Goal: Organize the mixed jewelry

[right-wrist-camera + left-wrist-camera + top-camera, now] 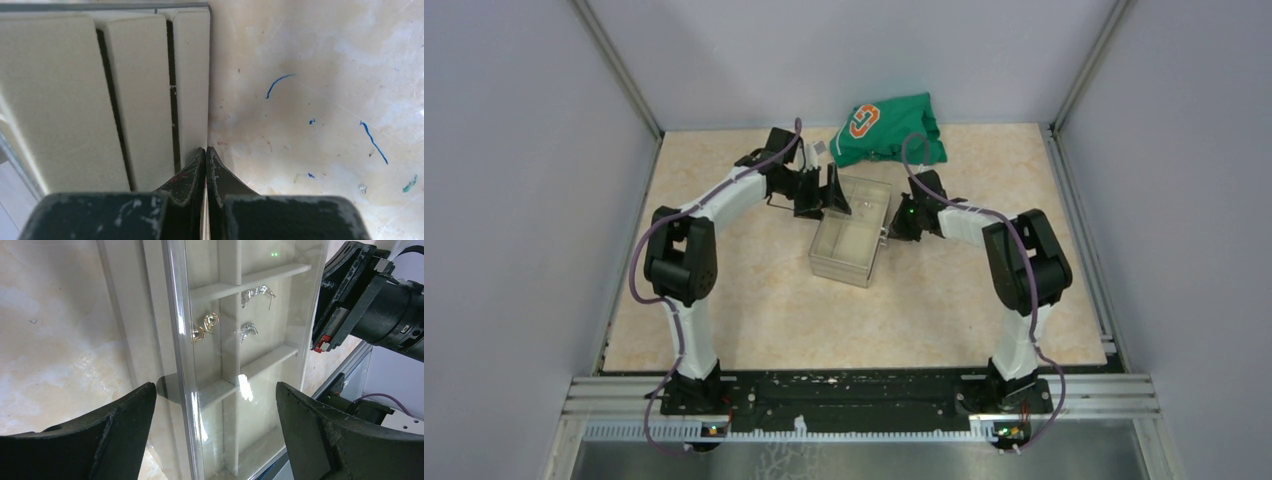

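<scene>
Straddling the left wall of the clear box [176, 315], the left gripper [215, 390] is held wide open; the right gripper [206, 150] is closed beside its right wall. Mixed jewelry [206, 325] is seen in its middle compartments.

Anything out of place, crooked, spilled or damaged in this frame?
Nothing serious. The clear box sits skewed to the table edges, the green cloth lies bunched at the far edge, and blue streaks mark the tabletop beside the box. The visible jewelry lies inside the box.
</scene>
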Action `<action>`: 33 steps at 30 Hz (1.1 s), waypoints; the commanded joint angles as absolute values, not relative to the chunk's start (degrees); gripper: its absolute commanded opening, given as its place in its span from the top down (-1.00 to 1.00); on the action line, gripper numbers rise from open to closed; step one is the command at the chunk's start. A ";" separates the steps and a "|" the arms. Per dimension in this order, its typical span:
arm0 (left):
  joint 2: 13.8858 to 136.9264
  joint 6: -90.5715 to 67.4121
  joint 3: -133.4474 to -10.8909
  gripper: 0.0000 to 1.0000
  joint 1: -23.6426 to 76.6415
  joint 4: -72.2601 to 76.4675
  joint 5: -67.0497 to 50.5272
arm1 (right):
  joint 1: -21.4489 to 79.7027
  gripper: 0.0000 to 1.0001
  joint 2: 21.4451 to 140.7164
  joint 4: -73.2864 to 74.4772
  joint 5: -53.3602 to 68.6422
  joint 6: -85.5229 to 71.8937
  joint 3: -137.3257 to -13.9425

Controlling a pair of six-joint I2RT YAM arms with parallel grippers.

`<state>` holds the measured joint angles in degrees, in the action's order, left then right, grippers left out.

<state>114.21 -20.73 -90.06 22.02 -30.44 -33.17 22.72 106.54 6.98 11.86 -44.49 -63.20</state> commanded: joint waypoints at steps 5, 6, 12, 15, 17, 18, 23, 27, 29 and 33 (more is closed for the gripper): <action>113.38 -21.40 -92.63 -0.88 23.84 -30.10 -34.25 | 19.23 1.00 98.84 5.20 9.95 -44.35 -62.65; 113.16 -21.29 -92.83 -0.88 23.83 -29.99 -33.99 | 17.76 1.00 96.95 3.98 10.10 -44.63 -60.47; 113.44 -21.20 -92.79 -0.88 23.82 -30.41 -33.48 | 16.18 1.00 93.79 3.34 13.20 -45.53 -54.62; 113.64 -21.53 -92.17 -0.88 23.82 -30.41 -33.73 | 17.39 1.00 91.96 0.55 13.62 -48.16 -49.68; 113.64 -21.62 -91.75 -0.88 23.82 -30.25 -33.39 | 18.64 1.00 91.97 -1.70 14.87 -50.03 -47.85; 113.64 -21.62 -91.60 -0.88 23.82 -30.24 -33.23 | 19.66 1.00 92.12 -2.07 15.09 -50.72 -47.38; 113.81 -22.12 -90.61 -0.88 23.82 -29.63 -33.92 | 24.35 1.00 94.71 -6.22 16.28 -51.89 -48.65; 113.25 -22.36 -89.58 -0.88 23.82 -29.48 -34.20 | 24.96 1.00 97.73 -7.83 17.57 -52.71 -51.97; 112.83 -22.16 -89.55 -0.88 23.74 -29.55 -33.90 | 24.96 1.00 98.86 -4.97 17.64 -52.00 -54.48; 112.32 -21.80 -91.30 -0.89 23.61 -32.08 -31.15 | 24.07 1.00 94.79 -0.35 15.60 -49.82 -53.56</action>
